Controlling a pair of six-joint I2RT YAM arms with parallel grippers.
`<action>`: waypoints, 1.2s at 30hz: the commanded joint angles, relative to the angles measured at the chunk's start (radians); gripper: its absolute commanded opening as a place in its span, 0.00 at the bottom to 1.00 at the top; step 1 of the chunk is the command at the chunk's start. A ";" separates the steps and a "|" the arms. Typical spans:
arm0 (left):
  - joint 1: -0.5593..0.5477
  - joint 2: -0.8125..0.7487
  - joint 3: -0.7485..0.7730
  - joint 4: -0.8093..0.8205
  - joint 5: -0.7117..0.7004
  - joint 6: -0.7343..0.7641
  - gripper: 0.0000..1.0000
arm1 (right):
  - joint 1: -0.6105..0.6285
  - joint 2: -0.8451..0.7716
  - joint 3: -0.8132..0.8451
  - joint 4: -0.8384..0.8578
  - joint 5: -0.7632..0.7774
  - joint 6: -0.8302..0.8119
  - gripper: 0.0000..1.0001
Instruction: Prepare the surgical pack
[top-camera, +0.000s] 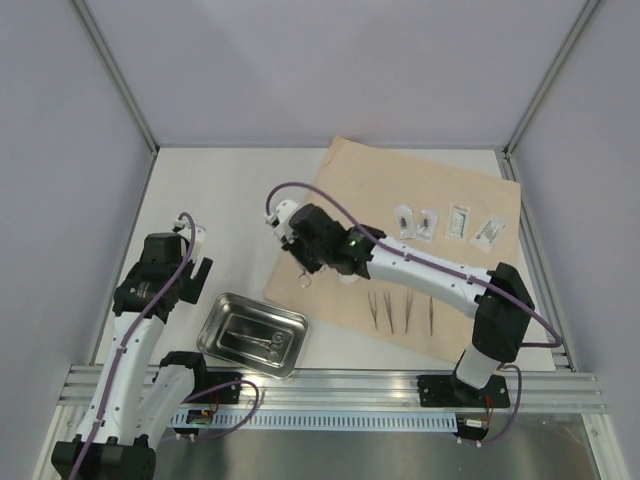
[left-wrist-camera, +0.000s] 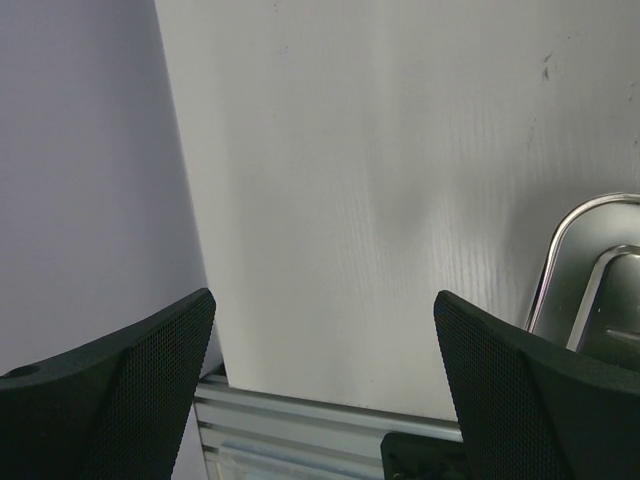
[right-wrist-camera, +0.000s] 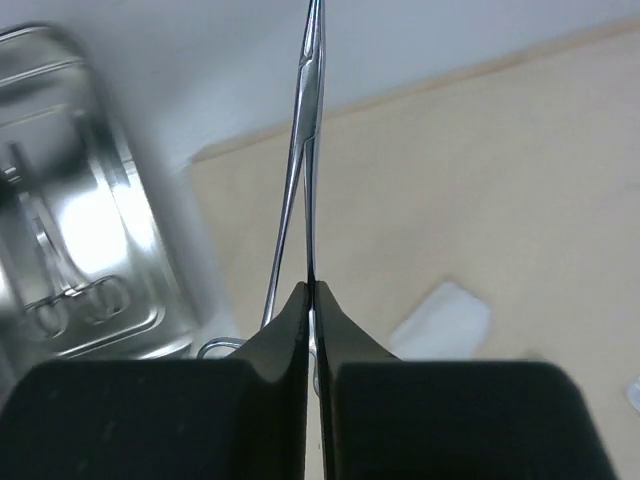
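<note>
A slim steel clamp (right-wrist-camera: 310, 150) sits pinched in the right hand (right-wrist-camera: 311, 290), tips pointing away. Left of the hand, the shiny tray (top-camera: 215, 330) holds a second clamp (top-camera: 262, 342). Below the hand spreads the tan wrap sheet (top-camera: 400, 180), with tweezers (top-camera: 405, 310) and packets (top-camera: 445, 222) to its right.

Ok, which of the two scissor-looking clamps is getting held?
The clamp pinched in the right gripper, held over the tan wrap. The other clamp lies loose in the steel tray.

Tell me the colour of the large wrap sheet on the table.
Plain tan, like brown paper. The wrap sheet shows best in the top external view.
</note>
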 joint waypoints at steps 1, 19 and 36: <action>0.008 -0.021 0.025 0.015 -0.023 -0.007 1.00 | 0.184 0.007 -0.040 0.082 -0.043 0.023 0.01; 0.008 -0.100 0.010 0.008 -0.023 -0.013 1.00 | 0.494 0.363 0.136 0.022 0.075 -0.013 0.00; 0.008 -0.108 0.004 0.012 -0.014 -0.010 1.00 | 0.513 0.441 0.188 -0.004 0.078 -0.066 0.00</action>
